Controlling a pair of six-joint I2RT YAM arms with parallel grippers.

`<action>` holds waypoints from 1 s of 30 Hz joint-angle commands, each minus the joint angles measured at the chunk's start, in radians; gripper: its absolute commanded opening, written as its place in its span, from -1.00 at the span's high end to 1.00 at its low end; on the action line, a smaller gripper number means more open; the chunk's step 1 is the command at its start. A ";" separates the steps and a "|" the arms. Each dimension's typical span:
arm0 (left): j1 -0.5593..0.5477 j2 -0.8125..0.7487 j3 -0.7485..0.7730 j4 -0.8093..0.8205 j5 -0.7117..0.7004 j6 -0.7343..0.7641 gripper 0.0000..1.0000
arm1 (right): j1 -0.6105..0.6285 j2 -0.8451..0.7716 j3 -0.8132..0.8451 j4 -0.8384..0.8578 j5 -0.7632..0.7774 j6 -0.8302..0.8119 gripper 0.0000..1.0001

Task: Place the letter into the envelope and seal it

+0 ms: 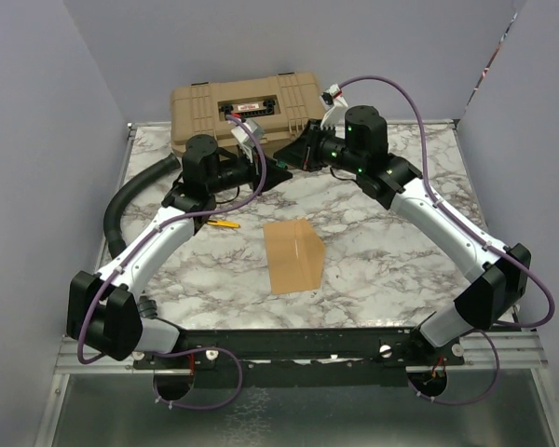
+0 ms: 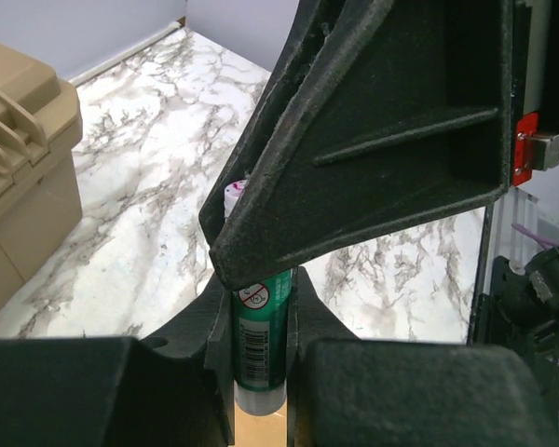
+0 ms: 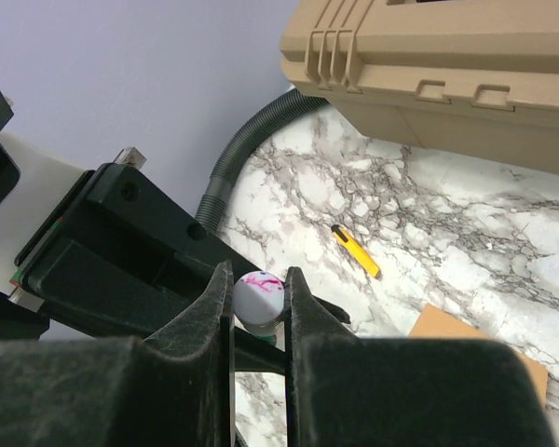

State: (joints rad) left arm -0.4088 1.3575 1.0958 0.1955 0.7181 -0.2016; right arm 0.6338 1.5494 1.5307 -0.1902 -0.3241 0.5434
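Progress is standing, by judgement, at the sealing stage. The envelope (image 1: 293, 256) is lying flat near the middle of the marble table (image 1: 401, 270), well apart from both arms. No separate pale sheet is showing anywhere on the surface, so the letter is presumably sitting inside already, though the pictures are not confirming this. Whether the flap is lying open or folded, I cannot tell. Both arms are meeting toward the far side, in front of the tan case (image 1: 247, 112). The left gripper (image 2: 259, 307) is clamping its jaws on the green body of a glue stick (image 2: 261, 358). The right gripper (image 3: 259, 279) is pinching its jaws together on the white cap (image 3: 259, 298) at the stick's other end. The cap is appearing to sit on the stick, so uncapping is not yet done. Remaining, as judged: pulling the cap off, gluing the flap and pressing it down. A small yellow tool (image 1: 224, 223) is lying untouched left of the envelope.
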 commanded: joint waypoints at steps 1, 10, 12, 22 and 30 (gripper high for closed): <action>0.008 -0.015 -0.020 0.001 -0.032 0.015 1.00 | 0.004 0.000 0.045 0.006 -0.017 0.049 0.99; 0.027 -0.055 -0.110 0.002 -0.024 0.033 1.00 | -0.089 -0.028 0.099 0.022 -0.040 0.097 0.99; 0.029 -0.065 -0.123 -0.015 -0.015 0.032 1.00 | -0.118 -0.031 0.121 0.030 -0.056 0.119 0.99; 0.039 -0.061 -0.136 -0.037 0.039 0.040 1.00 | -0.201 -0.041 0.080 0.044 -0.092 0.169 0.99; 0.055 -0.051 -0.121 -0.064 0.055 0.071 1.00 | -0.292 0.083 0.319 -0.312 -0.357 0.060 0.99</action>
State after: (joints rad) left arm -0.3775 1.2957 0.9920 0.2352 0.7582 -0.1734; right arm 0.4137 1.5864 1.6867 -0.3317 -0.6044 0.6781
